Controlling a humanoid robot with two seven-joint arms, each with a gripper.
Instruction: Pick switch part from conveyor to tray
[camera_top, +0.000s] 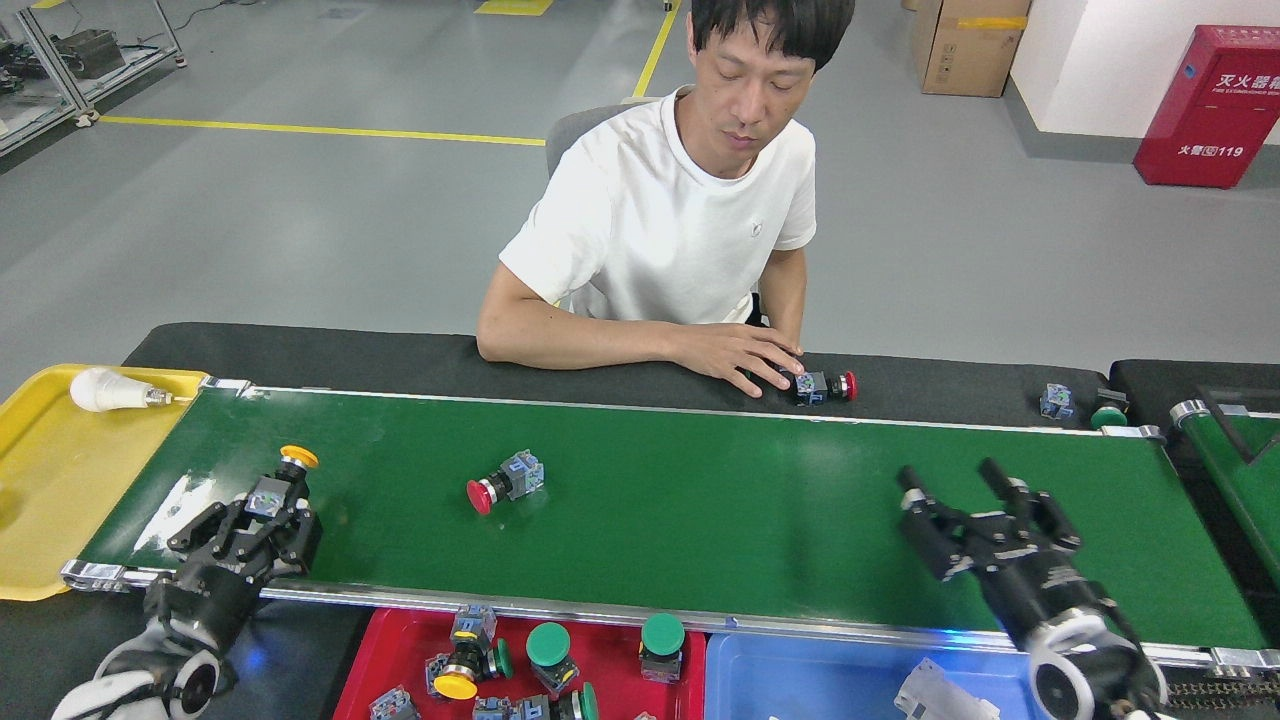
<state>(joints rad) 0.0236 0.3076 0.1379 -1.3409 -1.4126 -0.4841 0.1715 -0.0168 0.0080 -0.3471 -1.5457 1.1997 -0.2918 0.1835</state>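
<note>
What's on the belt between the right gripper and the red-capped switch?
Nothing: in the head view, bare green conveyor runs between the right gripper and the red-capped switch.

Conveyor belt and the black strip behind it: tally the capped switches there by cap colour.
Yellow-capped switch: 1
Red-capped switches: 2
Green-capped switch: 1
Total: 4
</note>
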